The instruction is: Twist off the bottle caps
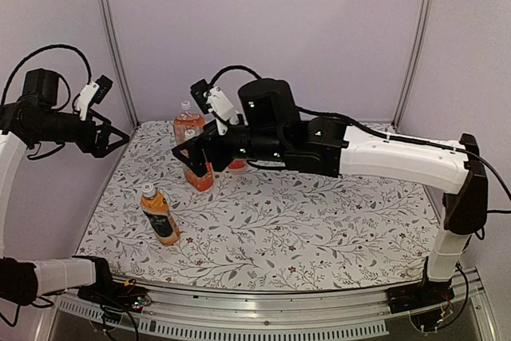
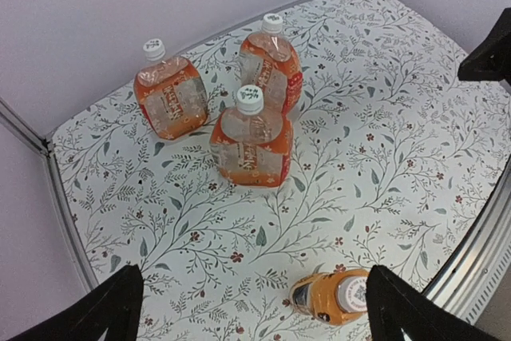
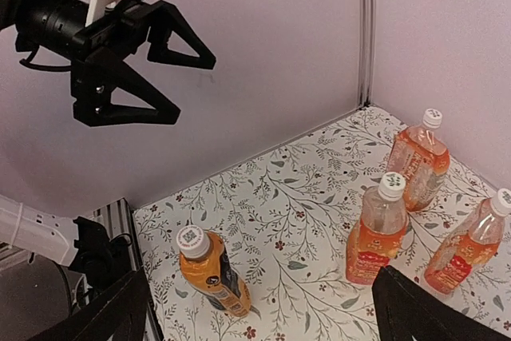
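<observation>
White bottle caps (image 2: pixel 250 99) sit on all four bottles, three red-labelled bottles (image 2: pixel 251 149) clustered near the counter's (image 1: pixel 319 229) far left corner, the dark-labelled bottle (image 1: pixel 161 220) by its left edge, while our left claw (image 3: pixel 196 89) and right claw (image 3: pixel 259 277) hang spread, empty.

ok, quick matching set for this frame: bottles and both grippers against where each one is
Things:
1. dark-labelled bottle
2. three red-labelled bottles
3. left gripper
4. right gripper

Places:
A. clustered at the back left of the table, caps on
B. raised at the left side, away from every bottle, jaws apart
C. standing alone, nearer the front edge, cap on
D. stretched across to the cluster, jaws apart

Pairs: 1-C, 2-A, 3-B, 4-D
</observation>
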Controlling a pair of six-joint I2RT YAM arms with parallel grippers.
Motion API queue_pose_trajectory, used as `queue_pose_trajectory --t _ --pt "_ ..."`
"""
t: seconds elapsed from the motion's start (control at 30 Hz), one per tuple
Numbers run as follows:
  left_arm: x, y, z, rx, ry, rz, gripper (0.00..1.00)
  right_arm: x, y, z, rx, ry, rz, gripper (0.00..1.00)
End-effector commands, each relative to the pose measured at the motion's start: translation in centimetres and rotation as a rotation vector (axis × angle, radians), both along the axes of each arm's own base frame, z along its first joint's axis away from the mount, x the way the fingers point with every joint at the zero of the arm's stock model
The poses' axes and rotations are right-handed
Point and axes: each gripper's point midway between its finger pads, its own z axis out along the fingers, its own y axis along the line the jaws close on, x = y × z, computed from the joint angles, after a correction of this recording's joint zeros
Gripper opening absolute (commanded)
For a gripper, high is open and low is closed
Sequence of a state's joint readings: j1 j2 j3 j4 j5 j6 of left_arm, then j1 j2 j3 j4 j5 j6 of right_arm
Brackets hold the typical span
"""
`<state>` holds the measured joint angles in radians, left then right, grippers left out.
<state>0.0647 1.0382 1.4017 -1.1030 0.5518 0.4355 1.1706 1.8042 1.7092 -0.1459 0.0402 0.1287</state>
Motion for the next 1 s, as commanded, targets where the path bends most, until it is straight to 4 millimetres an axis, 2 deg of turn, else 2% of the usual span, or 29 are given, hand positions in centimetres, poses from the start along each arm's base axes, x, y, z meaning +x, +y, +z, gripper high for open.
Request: queue_pose_trajectory --t 0.0,0.03,0.07,0.13,0.23,0.27,0.4,0.53,0.7,0.97 --pt "-1.7 1.1 -3.1 -0.001 0.151 0.105 0.98 -2.4 5.9 -1.8 -0.052 -0.023 0.060 0.99" --pt "-1.7 1.3 -3.3 0.001 0.152 0.125 0.98 -2.9 7.6 -3.3 -0.068 -0.009 0.084 0.99" --pt "-1.7 1.5 -3.3 0.000 0.146 0.140 0.98 -3.4 8.6 -3.2 -0.058 -0.006 0.095 0.99" --pt "-1.6 1.7 -3.2 -0.002 0.129 0.161 0.98 -3.6 11.0 -5.6 -0.071 0.017 0.097 0.99" --pt "-1.5 2.0 -3.1 -0.004 0.109 0.181 0.98 -3.9 13.0 -7.0 -0.069 0.025 0.081 0.99" --pt "-1.5 2.0 -3.1 -0.003 0.107 0.184 0.98 -3.7 13.6 -8.6 -0.087 0.029 0.069 0.99" --pt "-1.6 1.9 -3.3 -0.005 0.109 0.174 0.98 -2.4 14.2 -11.1 -0.110 0.039 -0.018 0.98" --pt "-1.7 1.7 -3.5 -0.009 0.118 0.168 0.98 -1.7 14.3 -12.9 -0.130 0.038 -0.057 0.93" --pt "-1.6 1.6 -3.5 -0.015 0.119 0.161 0.98 -1.5 14.5 -14.5 -0.145 0.051 -0.069 0.76" --pt "-1.8 1.5 -3.9 -0.013 0.131 0.152 0.98 -2.1 15.0 -14.5 -0.140 0.048 -0.026 0.32"
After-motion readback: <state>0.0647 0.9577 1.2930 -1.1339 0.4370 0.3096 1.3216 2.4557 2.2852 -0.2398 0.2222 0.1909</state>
